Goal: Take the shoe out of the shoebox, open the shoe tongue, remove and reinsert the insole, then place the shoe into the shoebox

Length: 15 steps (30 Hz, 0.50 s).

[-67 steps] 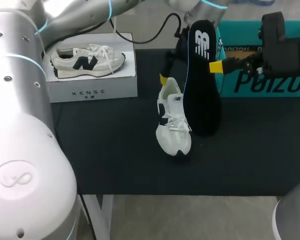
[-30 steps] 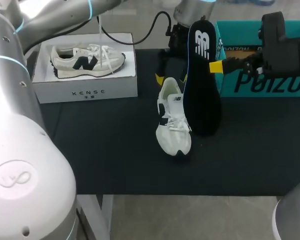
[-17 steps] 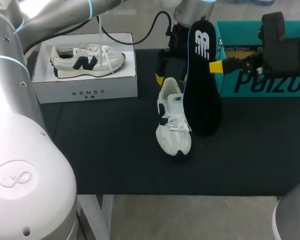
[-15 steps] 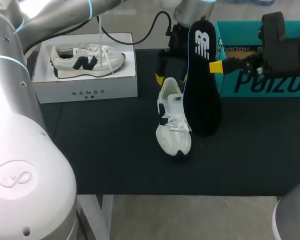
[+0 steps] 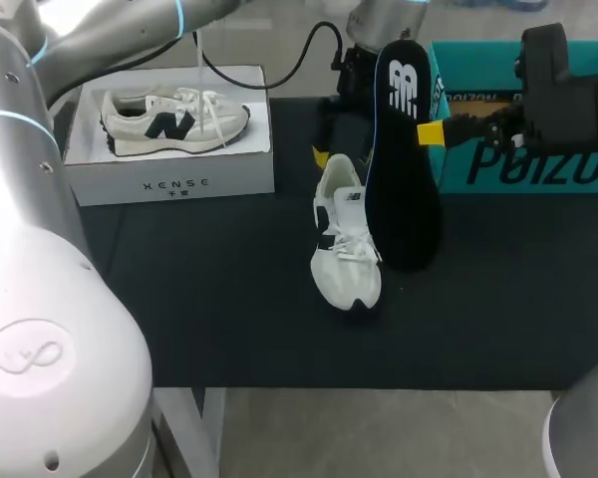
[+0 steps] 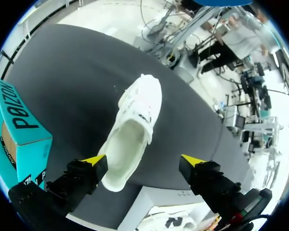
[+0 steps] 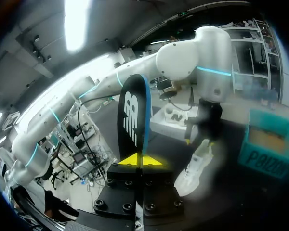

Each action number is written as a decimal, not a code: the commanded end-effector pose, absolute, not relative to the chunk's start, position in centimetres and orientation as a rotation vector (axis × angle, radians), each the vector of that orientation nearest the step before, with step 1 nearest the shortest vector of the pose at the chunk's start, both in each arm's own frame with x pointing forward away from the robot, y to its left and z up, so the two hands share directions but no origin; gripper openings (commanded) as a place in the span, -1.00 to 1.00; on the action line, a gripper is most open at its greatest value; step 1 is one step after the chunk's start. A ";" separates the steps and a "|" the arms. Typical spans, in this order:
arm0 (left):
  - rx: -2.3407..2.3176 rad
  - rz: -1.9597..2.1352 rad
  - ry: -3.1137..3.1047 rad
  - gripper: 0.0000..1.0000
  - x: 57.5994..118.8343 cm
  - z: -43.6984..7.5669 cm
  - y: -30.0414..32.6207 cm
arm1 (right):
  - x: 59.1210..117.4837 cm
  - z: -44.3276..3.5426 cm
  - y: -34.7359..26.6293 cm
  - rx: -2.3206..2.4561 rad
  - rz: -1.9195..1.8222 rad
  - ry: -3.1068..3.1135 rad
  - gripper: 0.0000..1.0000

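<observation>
**Shoe out on the table, insole pinched on end beside it**

Shoe [image 5: 345, 244] lying near the middle of the table [image 5: 229, 319], toe toward 6 o'clock and heel toward 12. Well clear of the teal shoebox [image 5: 523, 119] at 2 o'clock. White upper with a dark side logo and white laces. Mouth gaping wide and pale inside in the left wrist view, with no dark liner showing.

Dark insole [image 5: 404, 169] held on end just at 3 o'clock of the shoe, the heel end with its white logo uppermost and the toe end hanging well above the table. Probably kept upright so that the toe end can be steered back into the mouth.

Right tool [image 5: 431, 132] pressed onto the insole's edge, yellow tips pinching it from both sides. Left tool [image 6: 143, 160] spread wide above the heel, gripping nothing, rising slightly away from the shoe.

White box [image 5: 169, 149] bearing another sneaker at 10 o'clock, apart from both tools.
</observation>
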State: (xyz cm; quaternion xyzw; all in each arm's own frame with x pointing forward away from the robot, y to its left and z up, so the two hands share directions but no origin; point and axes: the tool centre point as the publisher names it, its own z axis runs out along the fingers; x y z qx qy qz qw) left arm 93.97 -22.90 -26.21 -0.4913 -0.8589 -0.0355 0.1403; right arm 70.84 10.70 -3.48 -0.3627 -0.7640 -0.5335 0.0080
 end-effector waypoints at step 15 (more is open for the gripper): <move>-1.654 0.519 -2.703 1.00 92.6 -18.8 -17.6 | 71.0 -3.6 10.9 -1.138 -1.666 -2.388 -1.00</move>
